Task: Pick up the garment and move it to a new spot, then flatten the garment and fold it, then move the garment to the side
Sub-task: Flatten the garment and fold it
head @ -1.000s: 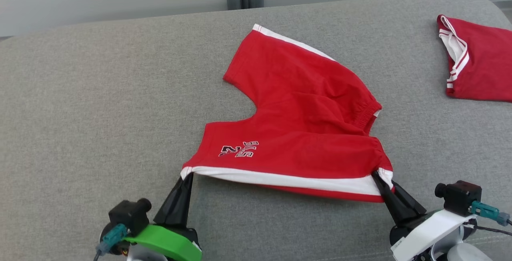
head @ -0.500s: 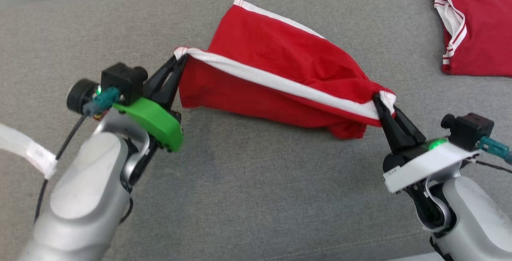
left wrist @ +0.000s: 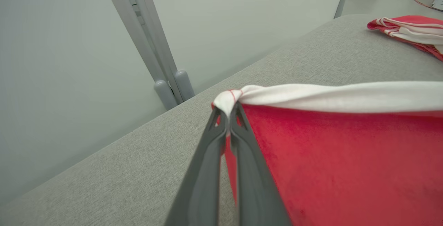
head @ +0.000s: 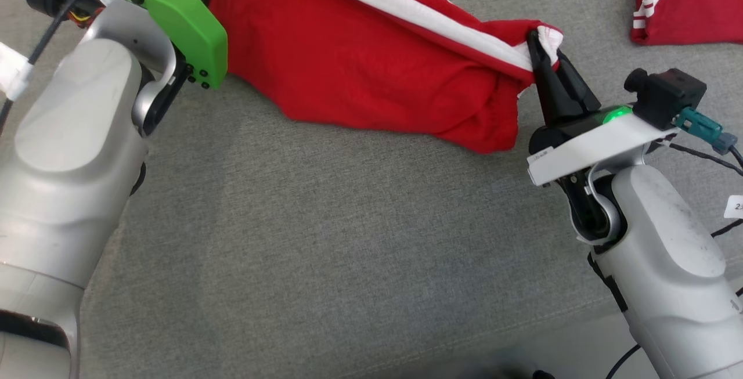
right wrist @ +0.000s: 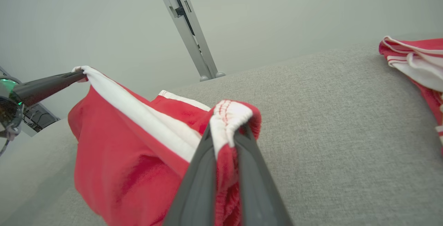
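The garment (head: 371,71) is a pair of red shorts with a white side stripe, hanging stretched between my two grippers above the grey padded surface (head: 325,239). Its lower folds still trail on the padding. My left gripper (left wrist: 226,113) is shut on one white-edged corner of the garment (left wrist: 346,156). My right gripper (head: 537,42) is shut on the bunched waistband corner at the other end, with red and white cloth pinched between its fingers (right wrist: 226,129). The right wrist view also shows the left gripper (right wrist: 78,75) at the far end of the stripe.
A second red and white garment (head: 691,2) lies folded at the far right of the surface (right wrist: 415,66). Behind the padding's far edge, a grey post (left wrist: 152,46) leans against a pale wall. Cables hang near my right arm (head: 702,152).
Both arms have lifted the near striped edge up and carried it away from me, so the garment has left its flat spread. The head camera has tilted down.
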